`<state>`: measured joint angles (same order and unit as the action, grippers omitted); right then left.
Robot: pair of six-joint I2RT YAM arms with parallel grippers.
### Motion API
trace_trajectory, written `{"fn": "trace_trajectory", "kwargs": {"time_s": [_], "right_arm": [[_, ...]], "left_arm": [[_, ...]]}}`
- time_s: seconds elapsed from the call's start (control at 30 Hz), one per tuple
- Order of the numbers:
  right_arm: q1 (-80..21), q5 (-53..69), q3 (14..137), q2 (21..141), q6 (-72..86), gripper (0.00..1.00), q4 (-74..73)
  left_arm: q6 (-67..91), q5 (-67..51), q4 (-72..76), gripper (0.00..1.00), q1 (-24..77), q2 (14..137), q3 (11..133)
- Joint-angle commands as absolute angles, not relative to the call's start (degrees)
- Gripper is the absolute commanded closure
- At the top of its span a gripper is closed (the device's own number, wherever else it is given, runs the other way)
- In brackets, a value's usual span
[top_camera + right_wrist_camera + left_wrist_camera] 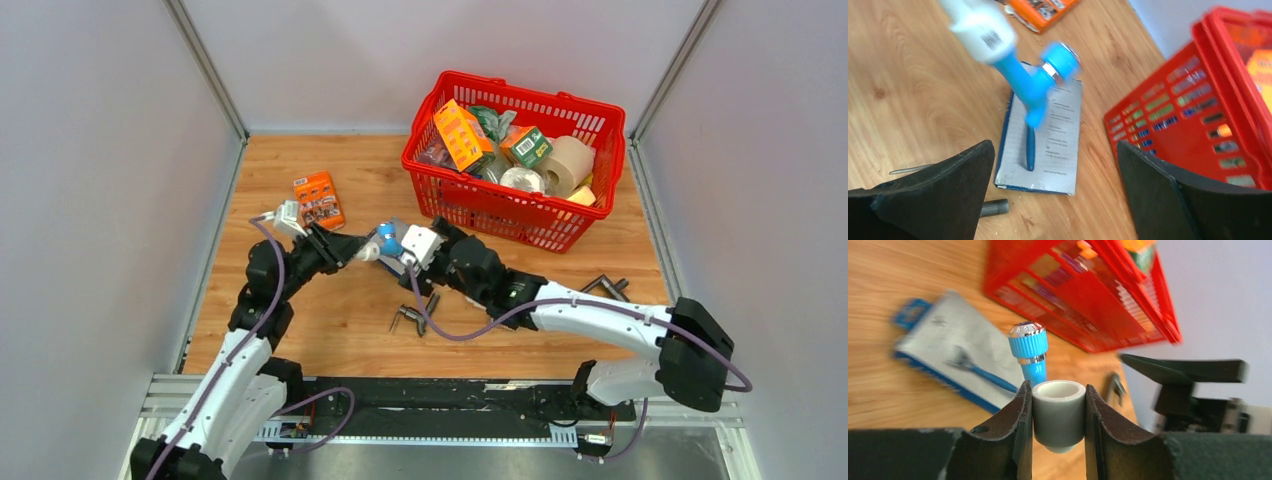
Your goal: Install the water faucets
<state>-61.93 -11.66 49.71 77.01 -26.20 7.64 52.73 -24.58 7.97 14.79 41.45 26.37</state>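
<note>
Left gripper (1058, 389) was clamped on the white fitting (1058, 412) of the faucet (1028, 352), held above the table (340, 330) between the arms; right gripper (1054, 150) stood wide and empty. The faucet was judged light, stiff, smooth plastic, best gripped on the fitting's barrel. Count: one blue faucet, two dark metal pieces (413, 318), one basket (440, 200).

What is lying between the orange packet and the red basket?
A grey-and-blue booklet lies on the wooden table between orange packet and red basket, seen in the top view.
</note>
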Motion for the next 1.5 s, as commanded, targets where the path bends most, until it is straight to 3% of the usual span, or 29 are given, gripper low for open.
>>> {"fn": "trace_trajectory", "kwargs": {"time_s": [0.0, 0.17, 0.43, 0.5, 0.53, 0.67, 0.73, 0.87, 1.17, 1.47], "right_arm": [[-55.39, -10.66, 48.08, 69.8, -9.78, 0.0, 6.43], [-47.91, -6.85, 41.94, 59.53, -0.37, 0.0, 5.63], [-45.62, -24.93, 35.59, 38.96, 6.24, 0.0, 0.28], [-45.62, -29.86, 35.77, 35.7, 6.94, 0.0, -4.38], [-45.62, -32.75, 35.86, 34.2, 7.73, 0.0, -5.87], [-45.7, -41.73, 36.47, 29.02, 10.1, 0.0, -11.68], [-45.62, -45.42, 36.82, 26.29, 10.63, 0.0, -14.05], [-45.7, -49.13, 36.65, 20.23, 8.19, 0.0, -15.29], [-45.62, -56.41, 36.65, 8.27, -1.39, 0.0, -12.66], [-45.7, -58.35, 37.18, 4.57, -8.7, 0.0, -11.43]], "left_arm": [[51.84, -13.2, 5.71, 1.0, 8.01, 36.74, 22.6], [55.19, -4.14, 6.59, 1.0, 4.67, 35.25, 16.18], [58.7, 12.3, 13.54, 1.0, 1.59, 31.2, 6.51], [58.98, 11.69, 14.23, 0.87, 0.35, 32.51, 5.54], [58.71, 11.86, 14.06, 0.72, 0.35, 33.48, 5.28], [55.55, 13.0, 9.33, 0.33, 0.35, 33.84, 7.37], [53.09, 14.58, 4.59, 0.2, 0.35, 32.53, 9.65], [46.86, 17.83, -5.35, 0.08, 0.35, 29.62, 15.27], [28.4, 20.48, -19.59, 0.07, 0.35, 24.79, 34.24], [17.68, 25.48, -18.9, 0.07, 4.3, 19.6, 47.11]]}}
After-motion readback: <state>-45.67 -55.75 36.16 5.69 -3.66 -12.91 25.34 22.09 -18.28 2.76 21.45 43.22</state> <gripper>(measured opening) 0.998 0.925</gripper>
